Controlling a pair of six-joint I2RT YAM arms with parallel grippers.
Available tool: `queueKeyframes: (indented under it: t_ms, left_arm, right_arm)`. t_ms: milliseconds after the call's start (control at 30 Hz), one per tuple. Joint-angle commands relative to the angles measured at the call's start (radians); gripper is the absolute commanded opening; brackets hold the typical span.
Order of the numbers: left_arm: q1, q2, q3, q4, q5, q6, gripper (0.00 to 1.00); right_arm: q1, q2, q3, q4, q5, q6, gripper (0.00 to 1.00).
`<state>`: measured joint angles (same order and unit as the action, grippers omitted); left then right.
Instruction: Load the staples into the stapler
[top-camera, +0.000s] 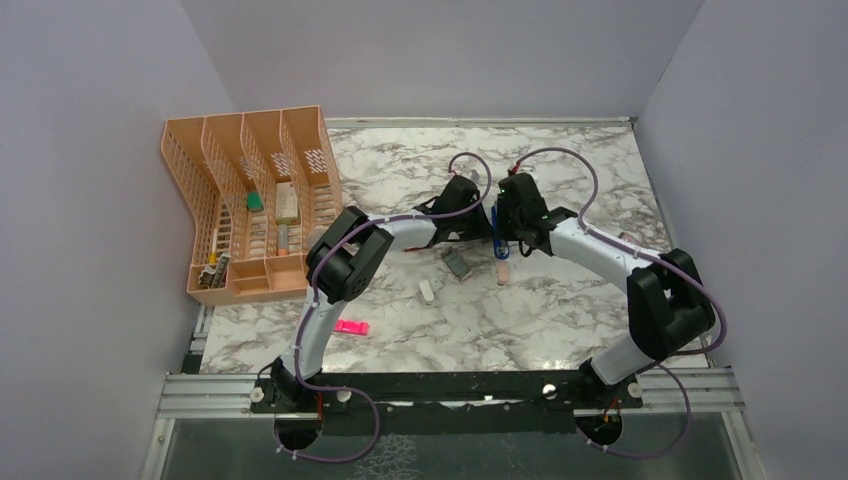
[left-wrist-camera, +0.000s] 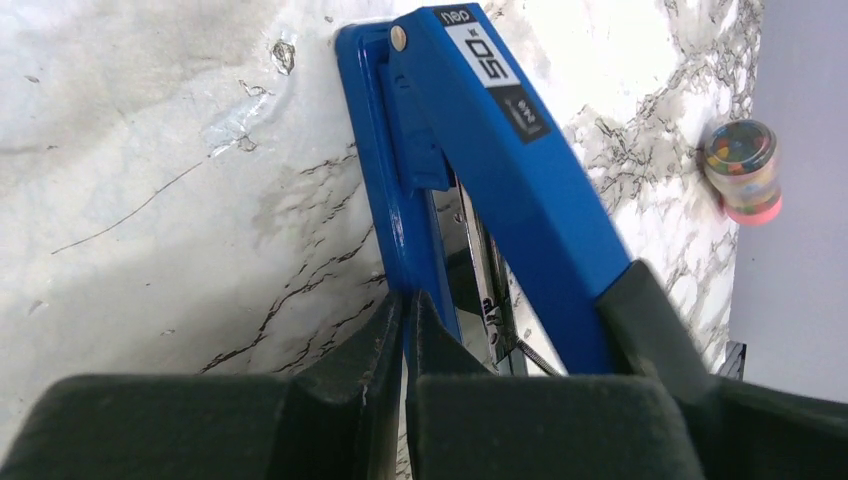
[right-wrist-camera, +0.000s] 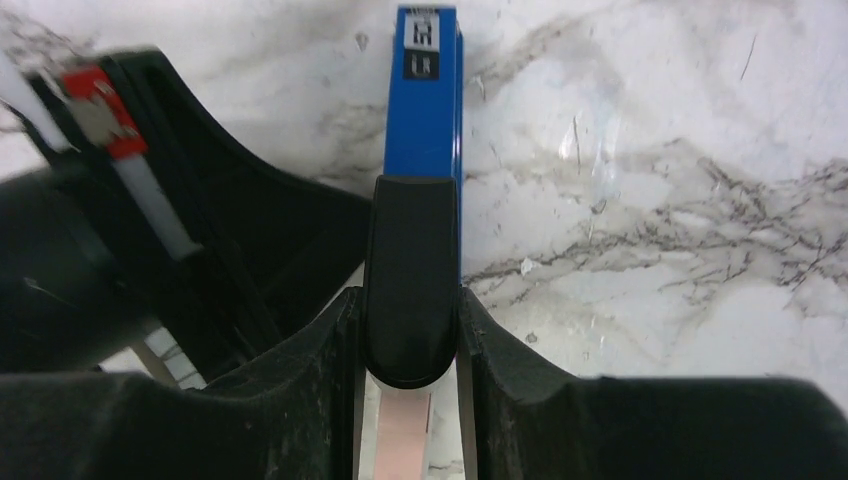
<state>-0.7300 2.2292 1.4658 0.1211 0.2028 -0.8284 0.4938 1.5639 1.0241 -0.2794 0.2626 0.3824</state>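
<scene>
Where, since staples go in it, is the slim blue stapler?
Top view: the slim blue stapler is mid-table, gripped by left tool and right tool, the small peach-pink piece just nearside.

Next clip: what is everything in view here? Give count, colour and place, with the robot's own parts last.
stapler: one, blue with black end, hinged open, table centre
staples: one grey block in a tray, just left of the stapler
capsule piece: one, white, nearer than the staples
peach piece: one, peach-pink, beside the stapler
highlighter: one, bright pink, near left
organiser: one, peach-orange, far left, small items inside
jar: one, clear, multicoloured contents, by the wall
table: one, white-grey marble
left hand: black, shut on the stapler's lower blue part
right hand: black, shut on its black end
</scene>
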Motion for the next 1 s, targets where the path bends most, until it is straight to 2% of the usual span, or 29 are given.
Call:
queueKeyframes:
  t_ms: [0, 167, 300, 567, 667, 833, 967]
  left_arm:
    - [0.002, 0.08, -0.02, -0.124, -0.084, 0.046, 0.05]
    - [0.001, 0.06, -0.027, -0.099, -0.072, 0.047, 0.05]
    - [0.002, 0.019, -0.038, -0.087, -0.054, 0.064, 0.09]
    - [0.005, -0.077, -0.035, -0.119, -0.045, 0.105, 0.28]
    - [0.005, -0.115, -0.043, -0.165, -0.062, 0.126, 0.33]
    - [0.005, -0.185, -0.089, -0.172, -0.094, 0.139, 0.34]
    - [0.004, -0.235, -0.114, -0.16, -0.096, 0.154, 0.34]
  right_arm:
    - [0.042, 0.014, -0.066, -0.018, -0.022, 0.103, 0.28]
    - [0.048, 0.045, -0.097, 0.003, 0.009, 0.129, 0.28]
    - [0.048, 0.061, -0.074, -0.011, 0.012, 0.145, 0.33]
    - [0.048, 0.013, -0.005, -0.105, 0.02, 0.163, 0.52]
    - [0.048, -0.016, 0.006, -0.139, 0.045, 0.165, 0.56]
    - [0.048, -0.027, 0.006, -0.165, 0.075, 0.16, 0.5]
    - [0.048, -0.008, -0.009, -0.152, 0.069, 0.159, 0.38]
